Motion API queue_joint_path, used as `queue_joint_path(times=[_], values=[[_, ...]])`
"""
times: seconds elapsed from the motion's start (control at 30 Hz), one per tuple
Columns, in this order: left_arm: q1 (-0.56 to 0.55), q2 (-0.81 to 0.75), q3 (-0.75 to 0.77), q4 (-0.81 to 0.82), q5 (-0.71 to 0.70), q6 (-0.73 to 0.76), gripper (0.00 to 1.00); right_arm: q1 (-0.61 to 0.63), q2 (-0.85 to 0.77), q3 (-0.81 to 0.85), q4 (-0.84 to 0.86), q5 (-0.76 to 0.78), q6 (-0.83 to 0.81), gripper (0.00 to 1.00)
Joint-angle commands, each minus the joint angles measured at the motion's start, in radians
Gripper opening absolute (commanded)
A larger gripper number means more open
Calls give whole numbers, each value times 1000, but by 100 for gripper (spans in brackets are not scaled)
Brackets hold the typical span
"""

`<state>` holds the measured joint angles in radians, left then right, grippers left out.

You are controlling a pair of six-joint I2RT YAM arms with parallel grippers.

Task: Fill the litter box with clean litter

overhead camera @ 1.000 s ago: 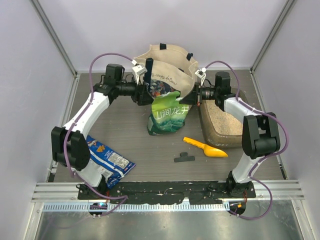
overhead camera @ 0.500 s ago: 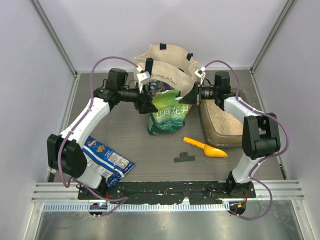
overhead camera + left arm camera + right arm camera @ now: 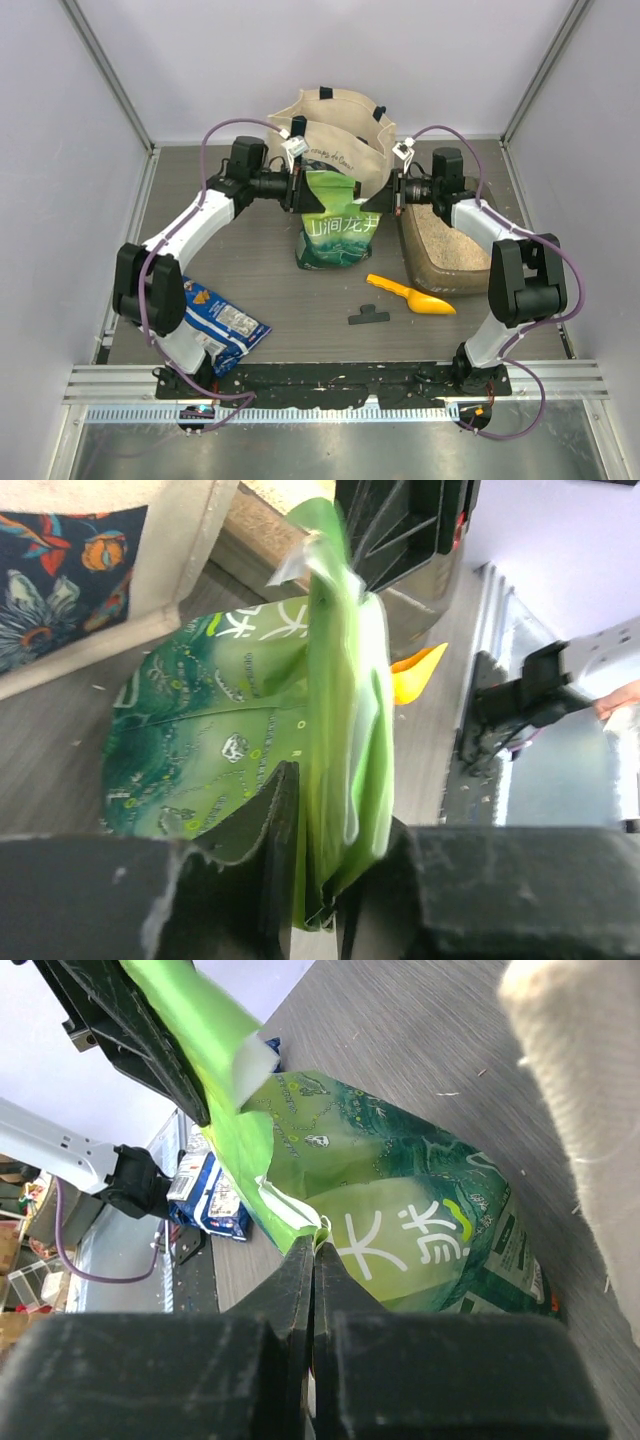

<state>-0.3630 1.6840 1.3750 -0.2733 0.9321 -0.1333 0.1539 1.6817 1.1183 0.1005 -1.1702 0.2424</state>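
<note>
Two opposed pulls could rip the green pouch [image 3: 338, 232] at mid-frame and scatter its contents short of the litter box [image 3: 440, 279], right of centre with clean litter [image 3: 455, 238] inside, since the right gripper [image 3: 315, 1260] clamps tight on its top edge and the left gripper is closing on it.

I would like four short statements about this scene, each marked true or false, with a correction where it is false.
1. The right gripper pinches the top edge of the green pouch and the left gripper is closing on it. True.
2. The litter box holds pale sandy litter. True.
3. The yellow scoop lies inside the litter box. False: the yellow scoop lies on the table, outside the box.
4. The blue snack bag stands upright beside the green pouch. False: the blue snack bag lies flat near the left arm's base.
</note>
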Motion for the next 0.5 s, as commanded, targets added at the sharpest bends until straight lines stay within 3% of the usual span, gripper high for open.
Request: queue_joint_path(times=[0.0,0.27,0.47], values=[[41,46,-17,129,60,-243,18,-10,-54,5,-15,-101,84,1],[104,123,-1,235,197,-571,10,-30,-19,43,-12,-212,355,2],[119,198,36,227,243,-730,5,-37,-1,55,-85,-289,391,1]])
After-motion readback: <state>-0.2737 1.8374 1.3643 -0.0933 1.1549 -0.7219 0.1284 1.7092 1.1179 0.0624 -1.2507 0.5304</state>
